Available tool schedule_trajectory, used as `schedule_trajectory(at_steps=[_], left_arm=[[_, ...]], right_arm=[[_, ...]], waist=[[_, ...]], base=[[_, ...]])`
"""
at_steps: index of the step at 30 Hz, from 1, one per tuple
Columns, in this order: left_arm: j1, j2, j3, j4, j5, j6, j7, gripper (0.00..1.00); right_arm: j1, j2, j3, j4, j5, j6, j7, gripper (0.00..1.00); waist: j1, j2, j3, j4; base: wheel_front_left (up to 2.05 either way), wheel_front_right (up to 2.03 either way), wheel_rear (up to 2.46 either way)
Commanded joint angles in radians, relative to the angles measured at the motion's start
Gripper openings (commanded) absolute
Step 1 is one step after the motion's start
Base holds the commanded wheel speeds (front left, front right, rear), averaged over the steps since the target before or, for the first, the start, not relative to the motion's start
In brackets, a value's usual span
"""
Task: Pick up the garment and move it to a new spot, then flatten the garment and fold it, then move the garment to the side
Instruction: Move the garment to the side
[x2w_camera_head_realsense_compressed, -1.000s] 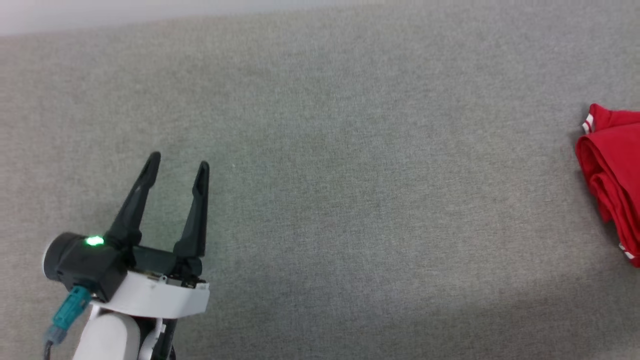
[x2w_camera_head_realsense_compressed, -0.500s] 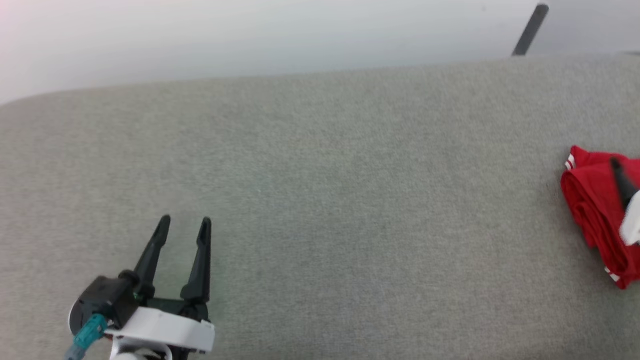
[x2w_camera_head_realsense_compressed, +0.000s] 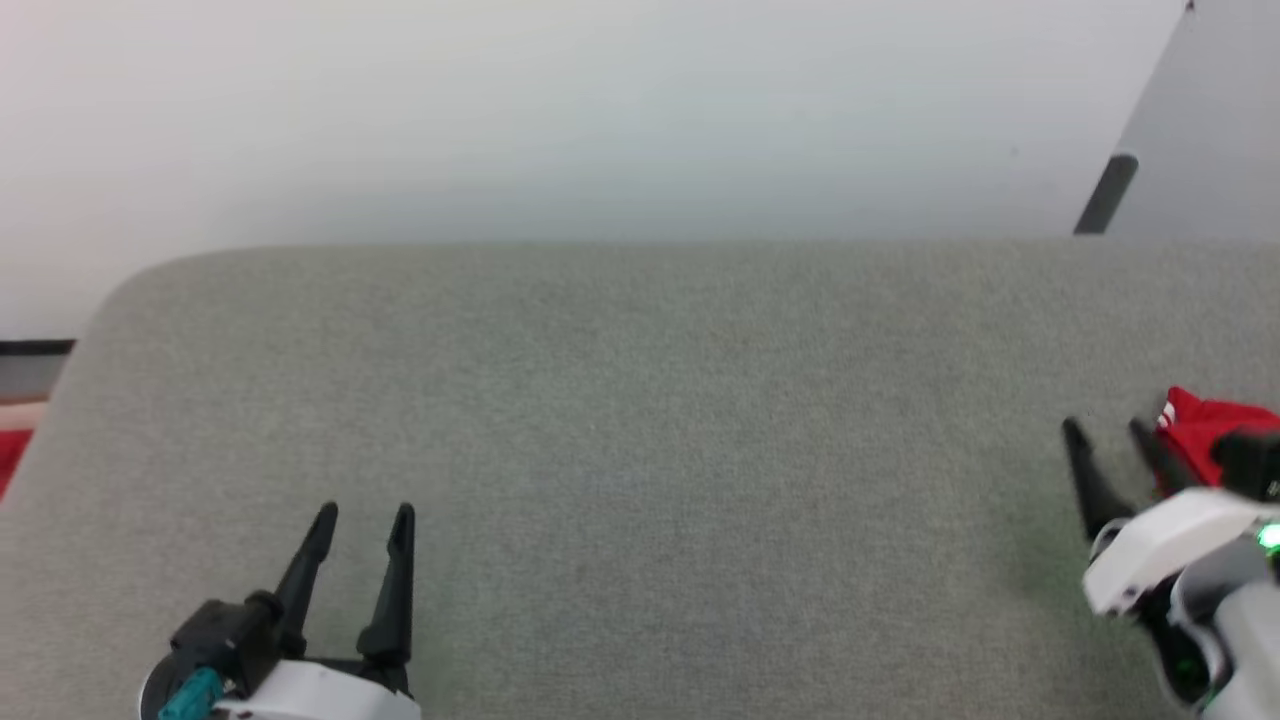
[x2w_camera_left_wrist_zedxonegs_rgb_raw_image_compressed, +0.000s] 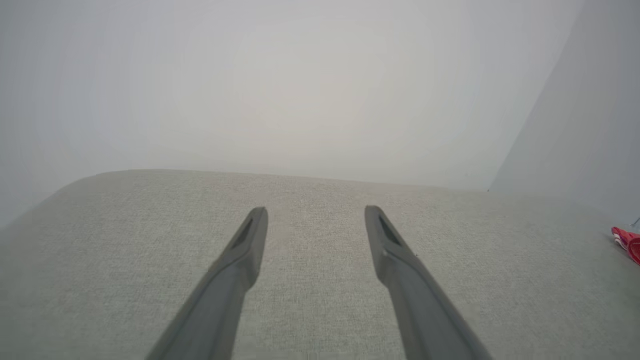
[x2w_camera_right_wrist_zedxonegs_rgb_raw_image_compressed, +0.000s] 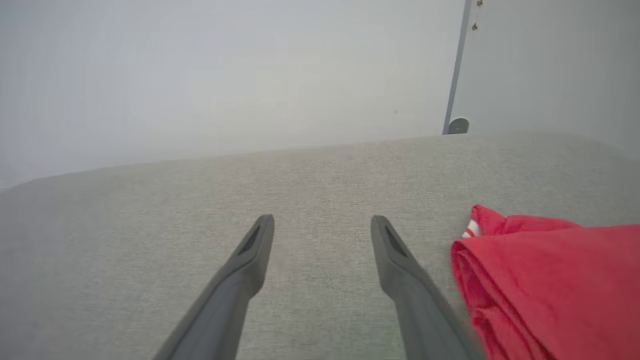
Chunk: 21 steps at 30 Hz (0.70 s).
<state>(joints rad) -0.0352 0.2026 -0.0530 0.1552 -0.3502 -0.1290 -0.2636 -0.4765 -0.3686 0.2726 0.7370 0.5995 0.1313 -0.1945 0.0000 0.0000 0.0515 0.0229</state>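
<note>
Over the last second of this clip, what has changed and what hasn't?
The head camera has moved, so the whole scene sits lower. The right pincer has come into view, open, beside the folded garment; nothing is gripped. The left pincer stays open over the grey table, and the garment stays folded at the right.

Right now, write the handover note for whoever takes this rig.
Left tool: open, empty, over the grey surface.
Right tool: open, empty, next to the garment.
The garment lies as a folded red bundle at the surface's right side.
Done: it looks folded and set aside.
Left: probably nothing beyond checking the fold, partly hidden in the head view.
</note>
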Motion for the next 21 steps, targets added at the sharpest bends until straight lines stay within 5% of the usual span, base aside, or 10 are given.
schedule_trajectory(at_steps=[1,21], left_arm=[[0.017,0.003,0.001,0.004,0.008,-0.002,0.0,1.0],[0.137,-0.014,0.028,-0.067,0.053,-0.002,0.0,1.0]], right_arm=[[0.042,0.013,-0.005,-0.016,0.01,-0.001,-0.01,1.0],[0.434,0.07,-0.25,-0.483,-0.115,-0.001,0.01,1.0]], waist=[[0.0,0.0,-0.053,0.031],[0.0,0.0,-0.122,0.052]], base=[[0.0,0.0,0.0],[0.0,0.0,0.0]])
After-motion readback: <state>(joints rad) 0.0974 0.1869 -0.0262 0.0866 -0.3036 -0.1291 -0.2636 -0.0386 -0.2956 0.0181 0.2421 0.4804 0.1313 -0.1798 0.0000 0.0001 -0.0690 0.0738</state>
